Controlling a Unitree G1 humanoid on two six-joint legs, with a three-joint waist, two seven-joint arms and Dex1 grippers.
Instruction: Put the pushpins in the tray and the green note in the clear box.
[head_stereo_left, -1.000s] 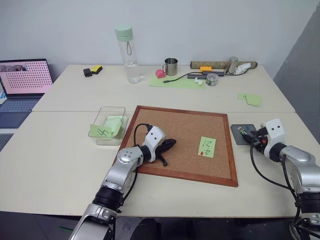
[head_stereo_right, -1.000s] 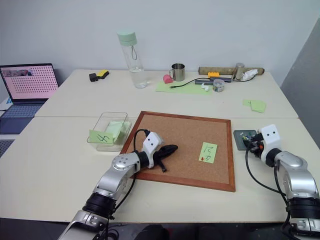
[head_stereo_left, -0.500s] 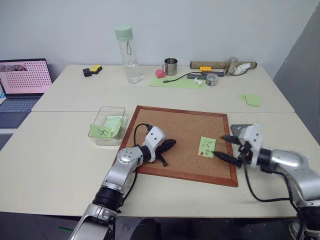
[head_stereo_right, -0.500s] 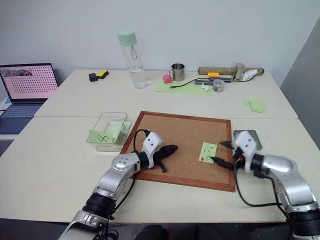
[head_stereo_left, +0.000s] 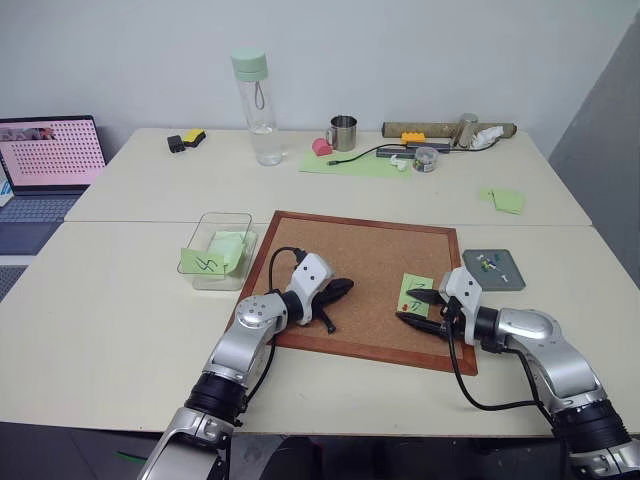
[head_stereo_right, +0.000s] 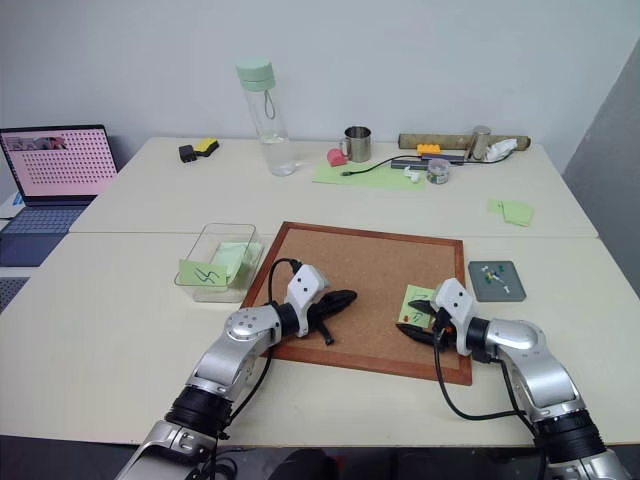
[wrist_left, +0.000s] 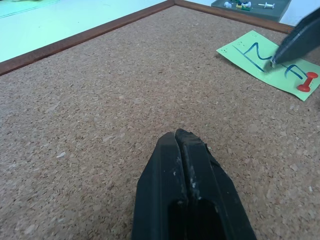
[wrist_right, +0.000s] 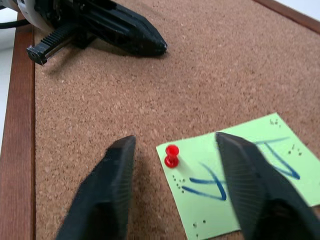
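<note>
Green note (head_stereo_left: 414, 292) lies partly hidden behind right tool (head_stereo_left: 416, 308).

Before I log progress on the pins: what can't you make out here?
- Tray: head views show tiny specks, too small to tell a yellow pin.
- Note: right gripper fingers cover its near edge in the right wrist view.
- Clear box: contents overlap, so the number of notes is unclear.

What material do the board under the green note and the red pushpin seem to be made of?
The corkboard looks like matte cork: brown, speckled and grainy, inside a reddish-brown frame, probably wood. The red pushpin looks like smooth glossy plastic. The green note it pins looks like thin matte paper.
</note>
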